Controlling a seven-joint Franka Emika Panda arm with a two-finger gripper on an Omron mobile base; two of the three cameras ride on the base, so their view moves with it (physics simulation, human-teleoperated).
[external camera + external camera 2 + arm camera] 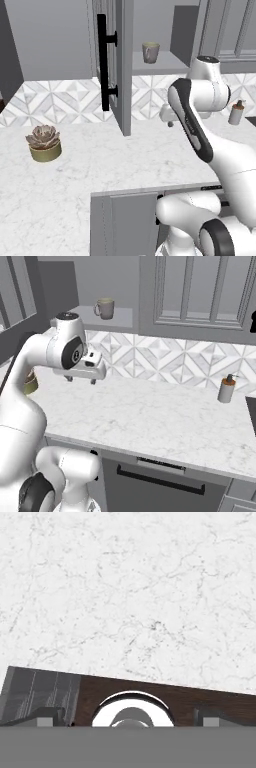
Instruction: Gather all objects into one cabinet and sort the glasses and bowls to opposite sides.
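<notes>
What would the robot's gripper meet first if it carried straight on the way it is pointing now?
The gripper points down with its jaws open and nothing between them. Going straight on, it would most likely meet the bare marble counter first. How far above the counter it hangs is hard to judge.

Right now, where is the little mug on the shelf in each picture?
Left base view: the mug stands on the open cabinet's shelf, upper middle, right of the door's black bar handle.
Right base view: the mug is upper left, on the same shelf.
Hand view: not in it.
Shared landmark: the soap dispenser on the counter.
</notes>
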